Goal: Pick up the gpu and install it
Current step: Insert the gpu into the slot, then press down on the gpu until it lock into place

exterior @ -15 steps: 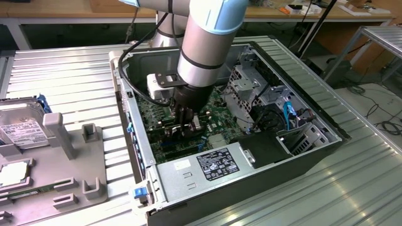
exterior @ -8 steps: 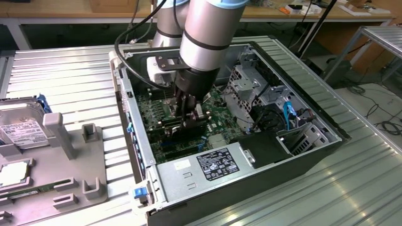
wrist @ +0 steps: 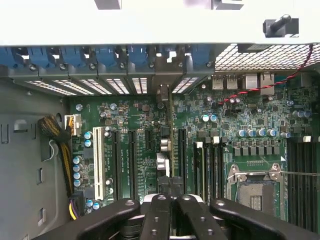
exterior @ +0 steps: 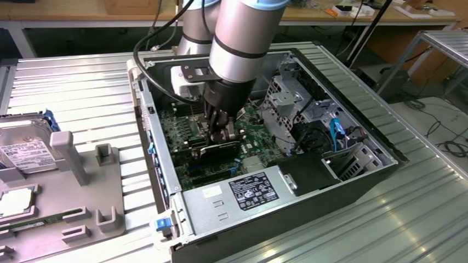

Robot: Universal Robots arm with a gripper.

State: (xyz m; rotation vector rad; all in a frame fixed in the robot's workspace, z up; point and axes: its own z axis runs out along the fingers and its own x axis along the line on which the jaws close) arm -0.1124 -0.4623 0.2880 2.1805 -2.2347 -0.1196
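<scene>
Claw (exterior: 219,137) pinching gpu (exterior: 219,149) by its top edge, card on edge over the motherboard (wrist: 145,130) slots inside the case (exterior: 351,181). Light, stiff, fragile I reckon; I'd grip board edges, never components.

The gpu (exterior: 220,150) was a thin, dark card standing on edge inside the open computer case, low over the green motherboard. From the wrist view it (wrist: 170,145) showed edge-on as a narrow line (running toward the rear slot brackets), lined up among the expansion slots.
</scene>
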